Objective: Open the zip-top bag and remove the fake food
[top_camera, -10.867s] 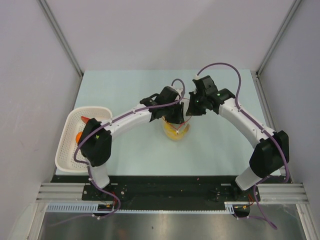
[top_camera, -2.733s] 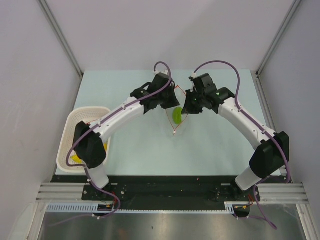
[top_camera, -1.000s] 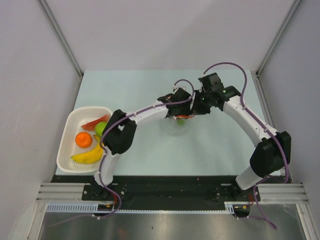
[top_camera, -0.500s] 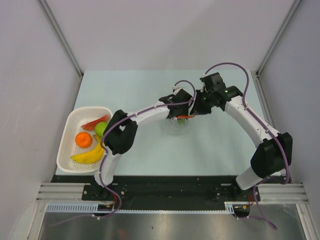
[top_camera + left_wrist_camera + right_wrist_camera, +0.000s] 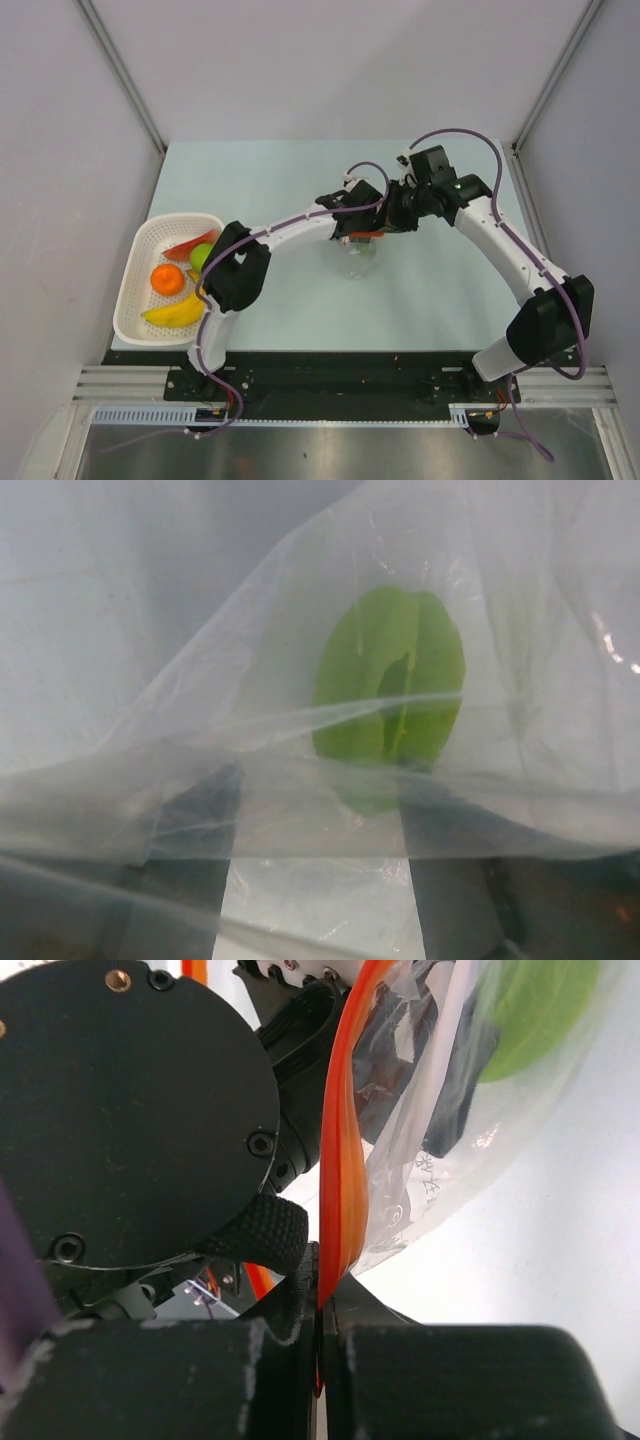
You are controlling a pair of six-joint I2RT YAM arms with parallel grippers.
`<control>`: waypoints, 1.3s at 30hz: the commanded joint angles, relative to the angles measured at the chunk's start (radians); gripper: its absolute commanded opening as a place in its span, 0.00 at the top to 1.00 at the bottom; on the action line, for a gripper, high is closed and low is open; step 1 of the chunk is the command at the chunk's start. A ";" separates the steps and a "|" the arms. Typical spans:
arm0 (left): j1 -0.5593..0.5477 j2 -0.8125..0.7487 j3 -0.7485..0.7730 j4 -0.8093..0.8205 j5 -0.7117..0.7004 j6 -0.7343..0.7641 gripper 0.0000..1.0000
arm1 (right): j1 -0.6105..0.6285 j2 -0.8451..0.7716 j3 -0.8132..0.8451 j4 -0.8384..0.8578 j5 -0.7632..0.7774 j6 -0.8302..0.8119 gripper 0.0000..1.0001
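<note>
Bag: the small, clear, crinkly plastic zip-top bag sits mid-frame in the top view on the pale blue-green surface, between the two wrists.
Right jaws: the right gripper has its jaws together, pinching the bag's thin red zip strip.
Left jaws: the left gripper has its jaws apart. Both dark fingers are veiled by film, and I cannot tell which layer covers them.
Food left: a flat green toy piece lies inside the bag at upper centre of the left wrist view. Its near end is about level with the fingertips and nothing clamps it.
Piece axis: it runs up and down that frame, leaning slightly right at the top and pointing away from the wrist. A centre crease follows the same line.
Strip axis: it climbs steeply up the right wrist frame from the pinch.
Risk, film: closing now would likely trap plastic along with the piece, so a pull would drag the whole bag.
Risk, pinch: such a tug could slide the thin strip out of the right jaws and collapse the mouth.
Risk, slip: the smooth flat piece may squirt deeper into the bag if caught only by its end.
Elsewhere: the white perforated basket at the left holds other toy foods.
</note>
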 commanded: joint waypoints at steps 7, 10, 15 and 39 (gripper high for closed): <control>-0.008 -0.020 0.000 0.052 0.115 -0.027 0.28 | -0.051 -0.028 -0.031 -0.048 -0.027 -0.024 1.00; -0.020 0.006 0.041 0.037 0.124 -0.034 0.28 | -0.058 -0.033 -0.039 -0.048 -0.020 -0.034 1.00; -0.040 0.072 0.098 0.012 0.130 -0.056 0.29 | -0.072 -0.037 -0.042 -0.048 -0.029 -0.031 1.00; -0.040 -0.060 0.039 -0.023 0.089 0.048 0.96 | -0.078 -0.045 -0.041 -0.025 0.025 -0.051 1.00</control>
